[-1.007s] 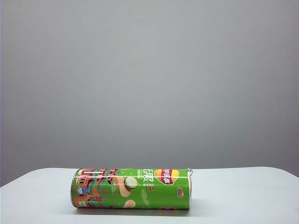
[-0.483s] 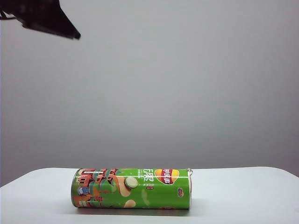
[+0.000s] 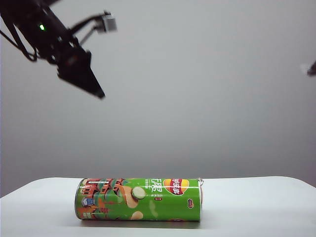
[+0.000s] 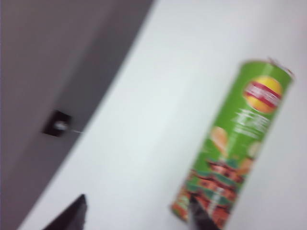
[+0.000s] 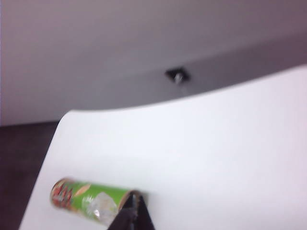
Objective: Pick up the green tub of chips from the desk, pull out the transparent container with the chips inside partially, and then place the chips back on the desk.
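Both arms have swung into view above our desk [image 3: 256, 202].
We see the left gripper [image 3: 91, 84] high up, jaws parted, the right gripper [image 5: 134, 213] pinched shut, and the green tub of chips [image 3: 139, 199] lying sideways, closed, untouched.

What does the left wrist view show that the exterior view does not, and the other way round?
Only the left wrist view shows the left gripper with fingertips apart, and a dark fixture beyond the desk. Only the exterior view shows the left arm high above and the right arm's tip. Both show the green tub of chips lying on the desk.
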Controlling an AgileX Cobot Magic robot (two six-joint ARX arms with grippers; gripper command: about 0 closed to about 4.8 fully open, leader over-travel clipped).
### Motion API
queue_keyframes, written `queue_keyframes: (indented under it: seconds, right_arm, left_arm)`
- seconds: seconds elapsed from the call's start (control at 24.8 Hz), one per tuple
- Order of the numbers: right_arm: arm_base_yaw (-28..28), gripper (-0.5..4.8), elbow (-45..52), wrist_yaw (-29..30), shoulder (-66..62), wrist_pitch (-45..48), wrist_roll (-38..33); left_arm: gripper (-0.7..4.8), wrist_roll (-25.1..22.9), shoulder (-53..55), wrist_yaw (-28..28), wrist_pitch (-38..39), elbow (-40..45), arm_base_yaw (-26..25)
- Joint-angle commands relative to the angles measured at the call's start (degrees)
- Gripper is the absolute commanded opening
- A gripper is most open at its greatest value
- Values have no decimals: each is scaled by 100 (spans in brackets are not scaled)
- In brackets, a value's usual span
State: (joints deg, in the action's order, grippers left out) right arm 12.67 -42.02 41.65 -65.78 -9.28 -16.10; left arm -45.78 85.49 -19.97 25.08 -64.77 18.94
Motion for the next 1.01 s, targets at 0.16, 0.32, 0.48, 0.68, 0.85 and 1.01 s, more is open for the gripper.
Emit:
queue_keyframes:
  seconds: [0.16, 0.32, 0.48, 0.68, 0.85, 1.01]
  right_arm:
    - [9, -5, -33, 350, -452, 96, 181]
    - [-15, -5, -31, 629, -509, 96, 289]
    - [-17, -5, -31, 953, -509, 103, 289]
    - [-20, -5, -24, 953, -551, 85, 345]
    - [-17, -6, -24, 955, -951, -240, 592]
    - [-20, -5, -24, 986, -1438, -535, 723]
  left_arm:
    - [479, -691, 807, 667, 92, -17, 649]
    - [479, -839, 1366, 835, 136, -26, 1054]
    - [479, -732, 1976, 966, 382, -313, 1121]
    - [479, -761, 2544, 975, 584, -763, 1121]
    - [479, -785, 2734, 931, 610, -870, 1123]
    - [479, -778, 2785, 813, 612, -870, 1117]
